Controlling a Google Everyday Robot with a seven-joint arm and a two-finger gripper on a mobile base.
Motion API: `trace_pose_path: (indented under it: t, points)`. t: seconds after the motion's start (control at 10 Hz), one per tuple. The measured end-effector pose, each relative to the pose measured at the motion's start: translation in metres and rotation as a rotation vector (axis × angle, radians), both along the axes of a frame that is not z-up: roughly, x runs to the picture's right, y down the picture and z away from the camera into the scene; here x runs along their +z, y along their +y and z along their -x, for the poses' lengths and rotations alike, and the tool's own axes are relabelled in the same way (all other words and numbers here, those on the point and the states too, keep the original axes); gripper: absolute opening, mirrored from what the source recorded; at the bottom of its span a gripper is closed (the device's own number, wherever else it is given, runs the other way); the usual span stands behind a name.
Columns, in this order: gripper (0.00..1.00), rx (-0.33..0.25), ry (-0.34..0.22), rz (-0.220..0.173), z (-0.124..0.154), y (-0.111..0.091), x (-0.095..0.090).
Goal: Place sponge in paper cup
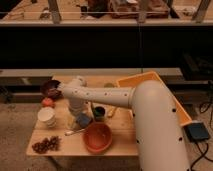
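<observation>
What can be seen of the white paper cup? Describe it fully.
The paper cup is white and looks like paper. It stands upright, mouth up, near the left edge of the wooden table, between an orange fruit behind and grapes in front. The end effector hangs to its right, beside the sponge, clear of the cup.
</observation>
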State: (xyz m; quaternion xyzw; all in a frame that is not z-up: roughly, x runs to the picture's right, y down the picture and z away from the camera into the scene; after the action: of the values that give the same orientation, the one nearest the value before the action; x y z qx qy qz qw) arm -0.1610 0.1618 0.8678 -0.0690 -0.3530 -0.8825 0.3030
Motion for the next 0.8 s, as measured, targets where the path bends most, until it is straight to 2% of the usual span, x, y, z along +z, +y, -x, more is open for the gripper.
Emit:
trace_pose_path:
  t: [0.3, 0.4, 0.8]
  points:
    - [0.54, 0.011, 0.019, 0.008, -0.0038, 0.0021, 0.0093]
    - [0.50, 0.012, 0.023, 0.009, -0.0035, 0.0019, 0.0108]
    - [0.50, 0.040, 0.026, 0.018, -0.0060, -0.0010, 0.0129]
